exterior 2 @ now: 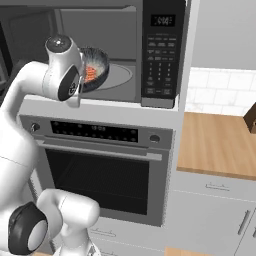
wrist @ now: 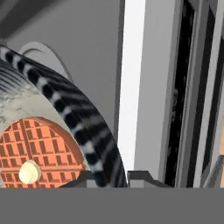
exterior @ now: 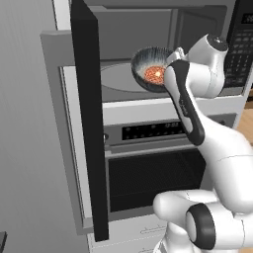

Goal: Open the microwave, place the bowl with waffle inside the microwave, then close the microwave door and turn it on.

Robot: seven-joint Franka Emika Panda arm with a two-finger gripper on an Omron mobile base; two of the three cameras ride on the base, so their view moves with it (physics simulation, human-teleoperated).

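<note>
Claw [wrist: 114,176] clamped on bowl [wrist: 83,127] rim; rigid, light, tilted, so waffle [wrist: 39,153] could slide.

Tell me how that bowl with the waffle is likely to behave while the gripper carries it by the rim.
The bowl hangs tilted in the gripper, which pinches its rim, so it may pivot in the grip. It looks rigid, probably ceramic, so it could chip if bumped on the microwave. The waffle lies loose inside and could slide toward the low side.

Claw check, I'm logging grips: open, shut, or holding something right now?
Claw: shut on the rim of the bowl, which is tilted with the waffle inside, at the open microwave.
</note>
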